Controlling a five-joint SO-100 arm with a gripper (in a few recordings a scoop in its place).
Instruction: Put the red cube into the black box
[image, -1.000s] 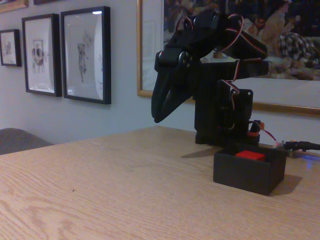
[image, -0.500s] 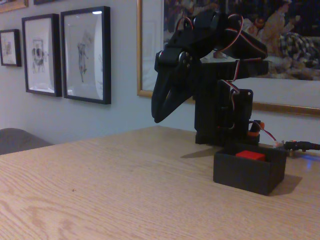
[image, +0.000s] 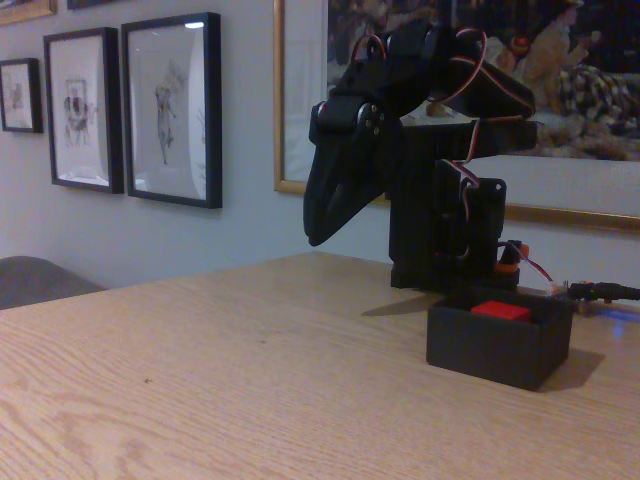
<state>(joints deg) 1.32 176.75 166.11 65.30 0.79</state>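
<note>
The red cube lies inside the black box, its top face showing above the near wall. The box stands on the wooden table at the right, just in front of the arm's base. My black gripper hangs folded above the table, to the left of the box and well above it. Its fingers point down and meet at the tip, with nothing held between them.
The arm's tall black base stands behind the box, with a small orange-red part and wires beside it. Framed pictures hang on the back wall. The wooden table stretches wide to the left and front.
</note>
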